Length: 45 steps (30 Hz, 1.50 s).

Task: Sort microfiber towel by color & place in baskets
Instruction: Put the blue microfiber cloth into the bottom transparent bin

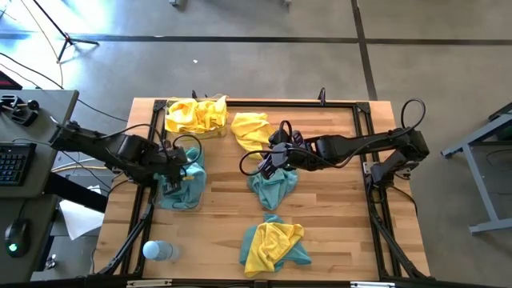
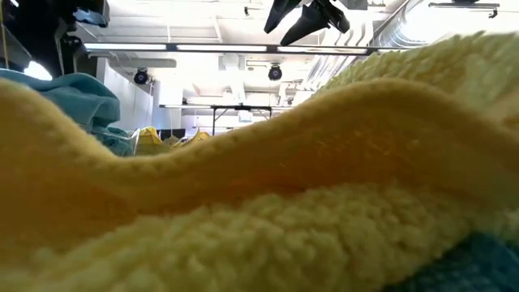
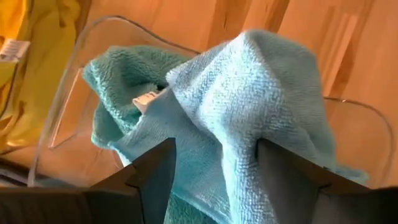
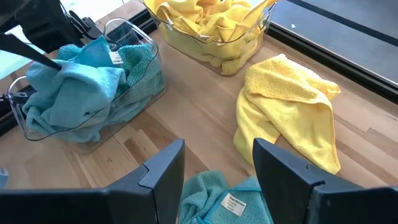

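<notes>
Yellow towel (image 2: 268,219) up close, left fingers (image 3: 155,171) parted over teal towel (image 3: 249,106)

pale bottle (image 1: 158,250) on wooden table (image 1: 336,208)

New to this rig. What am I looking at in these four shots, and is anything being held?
It is a two-armed robot at a wooden table, sorting fuzzy microfiber towels by colour into two clear plastic bins.

The overhead shot shows everything. The table-height shot is almost blocked by a yellow towel right at the lens. The other two come from cameras on each wrist, looking past that arm's dark fingers.

The left gripper is over the bin of teal towels, fingers open either side of a teal towel draped there; not clamped, as far as I can tell. The right gripper hovers open above a loose teal towel mid-table, holding nothing.

The bin of yellow towels sits at the far edge, a loose yellow towel beside it. A yellow-on-teal pile and a pale bottle lie near the front.
</notes>
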Available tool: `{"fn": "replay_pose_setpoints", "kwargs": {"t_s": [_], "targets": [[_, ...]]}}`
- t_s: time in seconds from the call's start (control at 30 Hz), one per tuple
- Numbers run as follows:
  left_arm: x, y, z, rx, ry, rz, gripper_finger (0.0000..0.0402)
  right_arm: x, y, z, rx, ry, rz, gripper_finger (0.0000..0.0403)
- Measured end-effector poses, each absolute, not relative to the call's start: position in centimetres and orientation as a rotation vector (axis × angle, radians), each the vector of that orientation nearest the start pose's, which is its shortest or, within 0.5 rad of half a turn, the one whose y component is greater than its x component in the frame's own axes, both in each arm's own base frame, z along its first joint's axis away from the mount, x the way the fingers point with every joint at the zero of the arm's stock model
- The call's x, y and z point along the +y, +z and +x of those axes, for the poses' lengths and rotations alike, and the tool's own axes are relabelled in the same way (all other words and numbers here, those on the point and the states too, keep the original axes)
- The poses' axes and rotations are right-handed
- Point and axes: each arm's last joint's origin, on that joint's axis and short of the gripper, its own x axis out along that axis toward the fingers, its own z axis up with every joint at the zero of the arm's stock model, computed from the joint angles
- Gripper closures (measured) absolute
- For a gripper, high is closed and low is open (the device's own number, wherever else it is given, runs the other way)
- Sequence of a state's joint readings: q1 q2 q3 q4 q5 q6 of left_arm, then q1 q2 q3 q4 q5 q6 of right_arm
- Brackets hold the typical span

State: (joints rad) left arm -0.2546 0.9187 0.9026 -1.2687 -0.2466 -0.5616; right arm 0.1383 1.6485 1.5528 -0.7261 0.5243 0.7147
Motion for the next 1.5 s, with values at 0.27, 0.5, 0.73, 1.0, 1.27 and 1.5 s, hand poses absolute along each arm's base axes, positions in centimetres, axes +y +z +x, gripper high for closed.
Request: {"fn": "replay_pose_setpoints", "kwargs": {"t_s": [0.27, 0.5, 0.73, 1.0, 1.27, 1.5], "targets": [[-2.8, 22.1, 13.6, 1.226, 0.303, -0.105, 0.0190, 3.4, 33.5, 35.2, 0.610, -0.618, 0.401, 0.0217], [-2.8, 20.3, 13.6, 1.283, 0.268, -0.162, 0.0190, 3.4, 33.5, 35.2, 0.611, -0.618, 0.399, 0.0217], [-2.8, 20.8, 13.7, 1.269, 0.336, -0.268, 0.0190, 3.4, 33.4, 35.1, 0.624, -0.622, 0.393, 0.0217], [-2.8, 25.1, 13.8, 1.226, 0.392, -0.357, 0.0190, 3.4, 33.0, 34.6, 0.686, -0.635, 0.355, 0.0217], [-2.5, 28.8, 12.7, 1.230, 0.521, -0.479, 0.0190, 3.3, 32.7, 34.2, 0.765, -0.619, 0.258, 0.0217], [-3.1, 29.1, 15.9, 1.054, 0.470, -0.504, 0.0190, 3.7, 32.1, 33.2, 0.886, -0.601, 0.217, 0.0217]]}}
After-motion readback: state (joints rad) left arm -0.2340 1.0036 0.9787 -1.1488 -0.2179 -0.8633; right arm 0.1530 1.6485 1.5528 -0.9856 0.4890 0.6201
